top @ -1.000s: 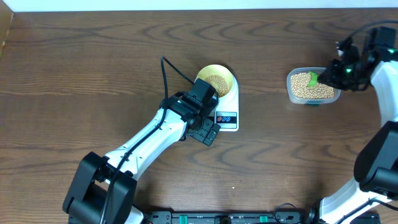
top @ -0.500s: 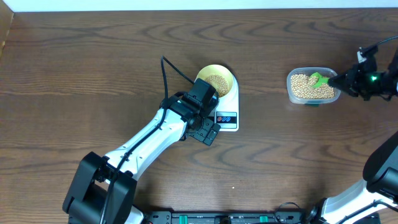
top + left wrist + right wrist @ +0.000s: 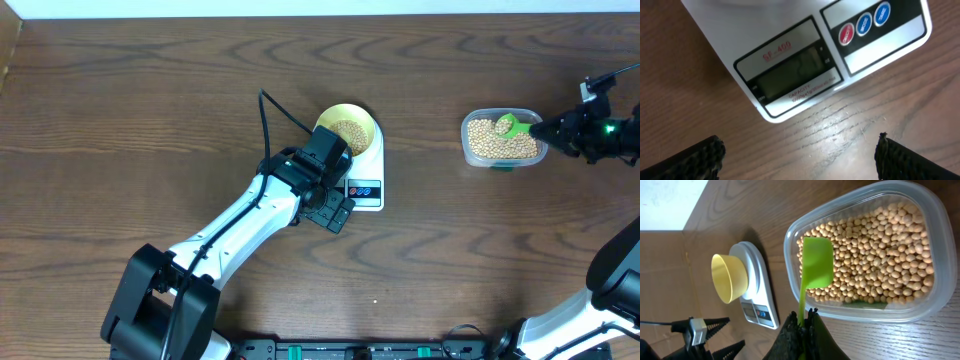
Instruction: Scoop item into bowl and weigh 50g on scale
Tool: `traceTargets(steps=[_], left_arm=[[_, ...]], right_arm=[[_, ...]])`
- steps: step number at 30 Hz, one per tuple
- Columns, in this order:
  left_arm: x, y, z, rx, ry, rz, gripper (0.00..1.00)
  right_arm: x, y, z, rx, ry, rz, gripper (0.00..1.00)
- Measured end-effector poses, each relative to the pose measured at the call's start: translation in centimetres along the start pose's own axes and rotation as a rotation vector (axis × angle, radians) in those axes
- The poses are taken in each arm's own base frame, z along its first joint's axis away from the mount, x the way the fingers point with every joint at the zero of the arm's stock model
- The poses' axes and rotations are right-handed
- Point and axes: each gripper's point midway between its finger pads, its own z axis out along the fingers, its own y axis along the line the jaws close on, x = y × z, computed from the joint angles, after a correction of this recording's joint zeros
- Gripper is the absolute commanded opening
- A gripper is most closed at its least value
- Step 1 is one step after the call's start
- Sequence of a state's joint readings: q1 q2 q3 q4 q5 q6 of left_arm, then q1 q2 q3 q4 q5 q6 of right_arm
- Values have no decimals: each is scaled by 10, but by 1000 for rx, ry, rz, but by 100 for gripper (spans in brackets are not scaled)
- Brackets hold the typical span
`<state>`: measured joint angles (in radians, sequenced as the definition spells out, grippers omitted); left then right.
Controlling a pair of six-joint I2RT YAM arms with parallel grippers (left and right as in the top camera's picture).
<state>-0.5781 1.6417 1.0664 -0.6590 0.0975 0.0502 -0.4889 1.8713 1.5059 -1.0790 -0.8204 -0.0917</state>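
Brown wooden table [image 3: 150, 90] showed from above, where the right gripper [image 3: 548, 130] was pinched tight on the green scoop [image 3: 512, 126], its spoon end over the beans [image 3: 488, 142] in the clear tub [image 3: 466, 135] just ahead. From the left wrist, the left gripper [image 3: 800, 160] had its fingers spread wide, holding nothing, with the scale [image 3: 805, 75] just ahead. From the right wrist, the yellow bowl [image 3: 730, 277] sat on the scale far past the scoop; scooping seemed the step, and next the scoop must lift level and carry across.

Overhead: whole desk [image 3: 150, 90] is seen straight down, from far. Left wrist: aimed down, very close on scale [image 3: 790, 75] display end. Right wrist: tub [image 3: 945, 255] is viewed close, obliquely; scale and bowl [image 3: 730, 277] are shared with overhead.
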Motion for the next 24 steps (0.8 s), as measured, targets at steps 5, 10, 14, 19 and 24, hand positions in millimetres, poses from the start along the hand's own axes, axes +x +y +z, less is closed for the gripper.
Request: traceTargets(steps=[5,10,14,19,24], left_arm=[[-3,0,0,0,-13,1,98],[-3,0,0,0,-13,1,98],[-3,0,0,0,-13,1,98],[-3,0,0,0,-13,1,98],[-5,0,0,0,-19,1,98]], right_arm=[[0,7,0,-38,-3,1,3],[-1,14,-1,-79,-5,2,3],[-1,20,-1,-115,-8,2,3],[-2,29,-2,-170,-14,-4,2],[-5,37,-1,-201,-22,-29,2]])
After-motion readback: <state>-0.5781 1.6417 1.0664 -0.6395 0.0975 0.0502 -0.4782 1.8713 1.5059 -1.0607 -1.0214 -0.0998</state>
